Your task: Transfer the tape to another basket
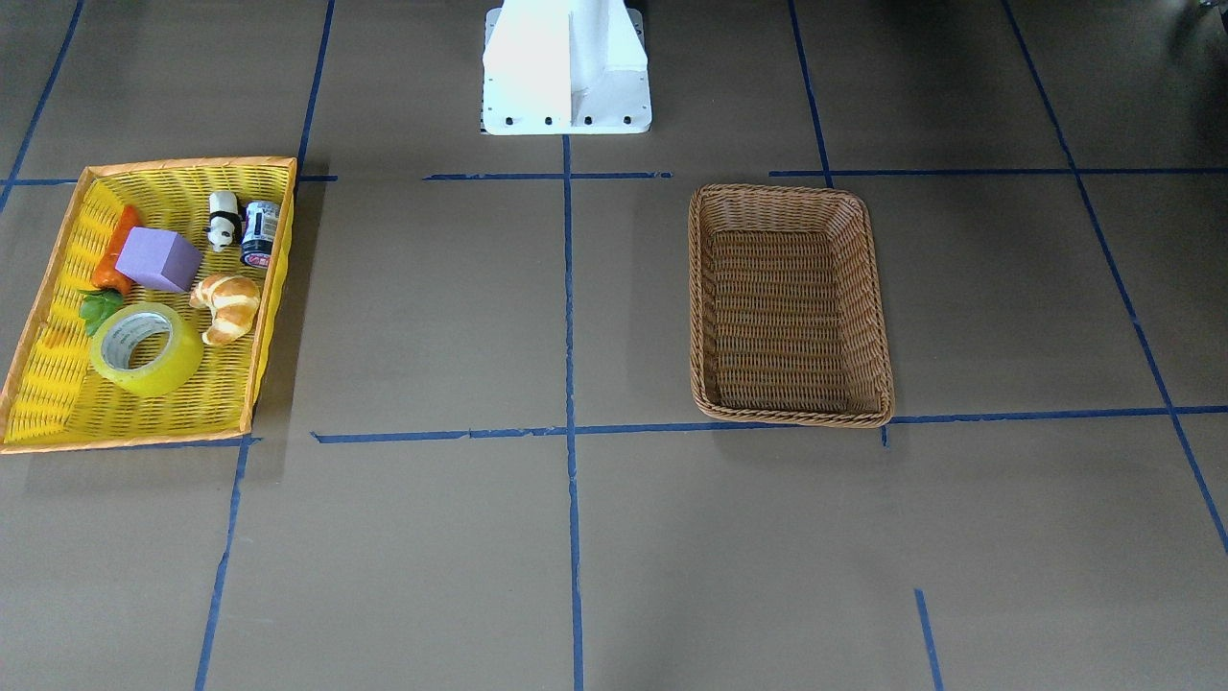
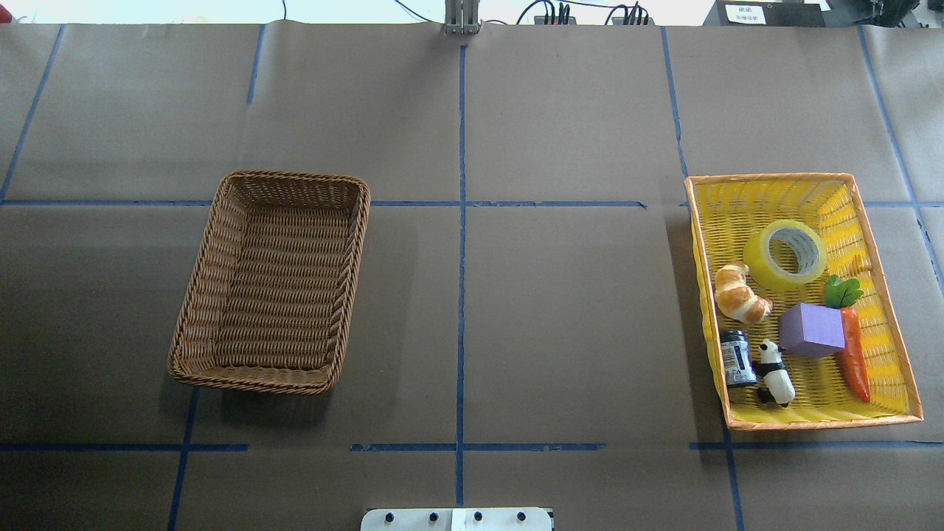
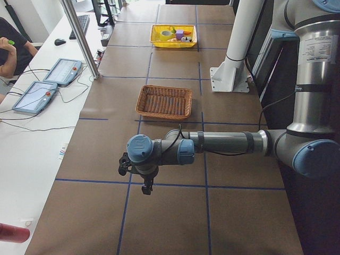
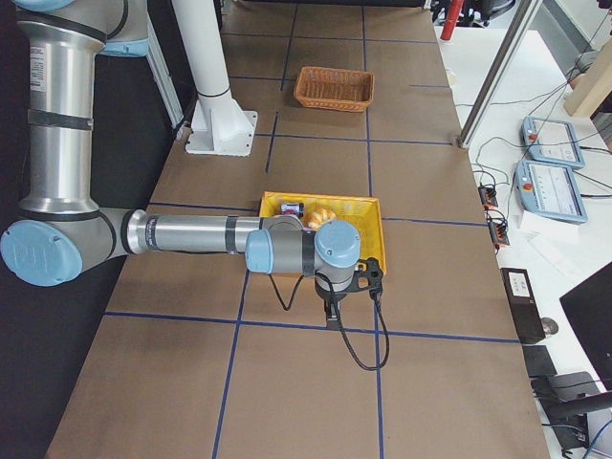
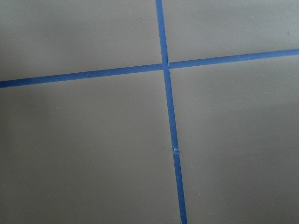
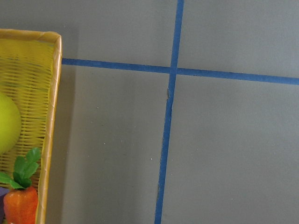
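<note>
The yellow-green tape roll [image 1: 158, 377] lies flat in the yellow tray [image 1: 271, 288], at the tray's end away from the robot. It also shows in the overhead view [image 2: 762, 259], and its edge shows in the right wrist view [image 6: 7, 123]. The brown wicker basket [image 2: 291, 177] stands empty on the left half of the table; it also shows in the front view [image 1: 787, 192]. My left gripper [image 3: 146, 187] hangs over bare table, far from the basket. My right gripper [image 4: 332, 314] hangs just outside the tray. I cannot tell whether either gripper is open.
In the tray with the tape lie a croissant [image 2: 740, 293], a purple block [image 2: 811, 330], a toy carrot [image 2: 854, 358], a panda figure [image 2: 774, 371] and a small can [image 2: 736, 358]. The white robot base [image 1: 566, 67] stands at the table's near middle edge. Blue tape lines cross the brown table.
</note>
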Available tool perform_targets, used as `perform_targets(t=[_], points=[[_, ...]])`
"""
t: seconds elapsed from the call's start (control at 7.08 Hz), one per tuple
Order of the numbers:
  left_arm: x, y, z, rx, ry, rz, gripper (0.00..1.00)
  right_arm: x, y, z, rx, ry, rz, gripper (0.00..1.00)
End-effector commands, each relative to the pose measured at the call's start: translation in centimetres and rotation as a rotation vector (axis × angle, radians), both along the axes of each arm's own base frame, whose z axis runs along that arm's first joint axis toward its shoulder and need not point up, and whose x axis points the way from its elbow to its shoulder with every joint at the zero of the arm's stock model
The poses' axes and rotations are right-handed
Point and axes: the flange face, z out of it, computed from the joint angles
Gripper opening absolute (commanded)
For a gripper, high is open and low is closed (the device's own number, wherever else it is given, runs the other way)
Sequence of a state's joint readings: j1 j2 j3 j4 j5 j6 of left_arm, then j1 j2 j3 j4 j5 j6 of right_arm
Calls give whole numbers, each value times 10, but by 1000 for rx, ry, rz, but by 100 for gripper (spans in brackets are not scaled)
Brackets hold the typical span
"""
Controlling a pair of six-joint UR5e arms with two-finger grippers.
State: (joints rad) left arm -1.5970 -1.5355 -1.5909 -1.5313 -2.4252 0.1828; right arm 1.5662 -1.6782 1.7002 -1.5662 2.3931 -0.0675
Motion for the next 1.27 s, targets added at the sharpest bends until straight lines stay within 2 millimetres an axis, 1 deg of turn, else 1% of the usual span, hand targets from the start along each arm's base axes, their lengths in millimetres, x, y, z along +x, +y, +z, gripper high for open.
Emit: perform_targets(t=[0.0, 0.71, 1.13], points=[[0, 0, 0, 2, 0, 0, 100, 0, -1, -2, 4, 2, 1, 100], [0, -1, -2, 18, 0, 0, 100, 0, 0, 0, 0, 0, 1, 100], [-1, -1, -5, 23, 1, -3, 100, 0, -5, -6, 13, 0, 2, 100]])
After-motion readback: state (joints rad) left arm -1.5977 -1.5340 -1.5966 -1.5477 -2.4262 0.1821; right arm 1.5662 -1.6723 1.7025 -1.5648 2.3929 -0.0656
